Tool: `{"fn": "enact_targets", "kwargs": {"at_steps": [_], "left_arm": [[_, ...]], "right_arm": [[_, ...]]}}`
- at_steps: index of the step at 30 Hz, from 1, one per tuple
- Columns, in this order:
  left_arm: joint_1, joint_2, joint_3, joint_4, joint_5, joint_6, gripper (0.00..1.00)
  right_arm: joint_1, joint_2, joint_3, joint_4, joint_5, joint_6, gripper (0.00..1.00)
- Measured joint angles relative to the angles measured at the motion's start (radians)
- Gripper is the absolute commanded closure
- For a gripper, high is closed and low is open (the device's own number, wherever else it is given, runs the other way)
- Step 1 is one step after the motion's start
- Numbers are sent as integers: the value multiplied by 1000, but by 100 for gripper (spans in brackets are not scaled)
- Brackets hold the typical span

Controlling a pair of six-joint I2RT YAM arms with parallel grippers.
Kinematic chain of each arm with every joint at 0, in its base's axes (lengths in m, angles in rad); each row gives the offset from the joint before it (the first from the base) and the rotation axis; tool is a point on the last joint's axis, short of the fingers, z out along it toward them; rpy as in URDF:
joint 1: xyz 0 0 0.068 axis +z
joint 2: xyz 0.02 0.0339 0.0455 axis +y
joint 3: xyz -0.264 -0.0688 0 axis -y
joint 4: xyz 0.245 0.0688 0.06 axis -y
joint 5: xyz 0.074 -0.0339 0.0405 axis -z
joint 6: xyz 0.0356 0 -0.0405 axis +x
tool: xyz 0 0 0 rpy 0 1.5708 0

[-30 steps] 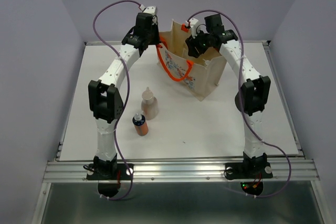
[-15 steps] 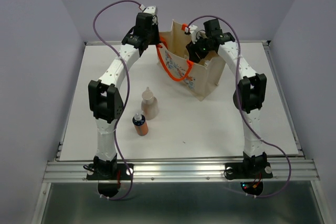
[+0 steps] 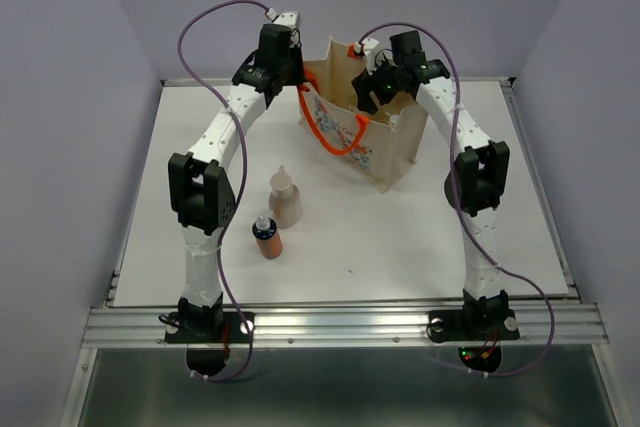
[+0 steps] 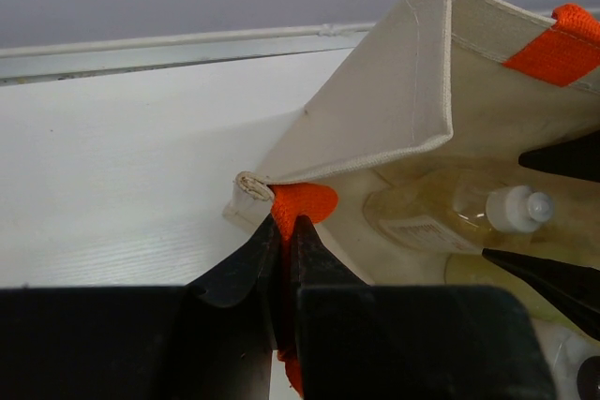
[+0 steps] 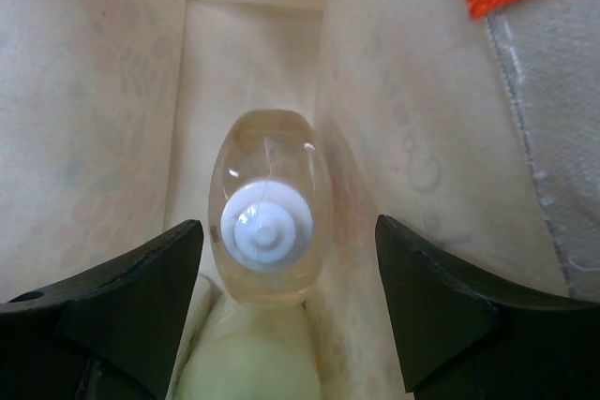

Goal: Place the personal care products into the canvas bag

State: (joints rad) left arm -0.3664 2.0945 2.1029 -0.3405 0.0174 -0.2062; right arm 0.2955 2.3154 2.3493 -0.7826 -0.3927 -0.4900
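The canvas bag [image 3: 385,142] stands at the back of the table, mouth up. My left gripper [image 3: 297,85] is shut on the bag's orange handle [image 4: 305,205] at its left corner. My right gripper [image 3: 368,95] is open over the bag's mouth, jaws wide apart on either side of the clear amber bottle [image 5: 270,222], which stands inside with its white cap up. The round pale yellow-green bottle [image 5: 248,362] lies just below it in the bag. The peach-pink bottle [image 3: 285,199] and the orange-brown bottle with a blue band [image 3: 267,238] stand on the table by my left arm. The white bottle is hidden.
The bag's inner walls [image 5: 403,138] close in tightly around my right fingers [image 5: 441,306]. My right fingers [image 4: 562,158] also show inside the bag in the left wrist view. The table's back rail [image 4: 187,44] runs behind the bag.
My right gripper has shifted slightly down and left over the bag's mouth. The left arm and the two bottles on the table have not moved.
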Motion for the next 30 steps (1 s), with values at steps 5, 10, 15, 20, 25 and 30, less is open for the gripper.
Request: {"fn": "enact_targets", "kwargs": {"at_steps": [5, 10, 15, 20, 25, 30], "left_arm": [[0, 0, 0, -1, 0, -1, 100], [0, 0, 2, -1, 0, -7, 100], [0, 0, 7, -10, 0, -17, 100], [0, 1, 9, -11, 0, -28, 100], [0, 4, 15, -15, 1, -42, 100], [0, 5, 15, -16, 0, -51, 100]], "right_arm": [[0, -25, 0, 16, 5, 20, 15], [0, -109, 0, 53, 1, 43, 10], [0, -239, -11, 124, -13, 85, 0], [31, -426, -101, 220, -23, 139, 0], [165, -591, -282, 257, -70, 116, 0], [319, -686, -491, 271, -167, 74, 0]]}}
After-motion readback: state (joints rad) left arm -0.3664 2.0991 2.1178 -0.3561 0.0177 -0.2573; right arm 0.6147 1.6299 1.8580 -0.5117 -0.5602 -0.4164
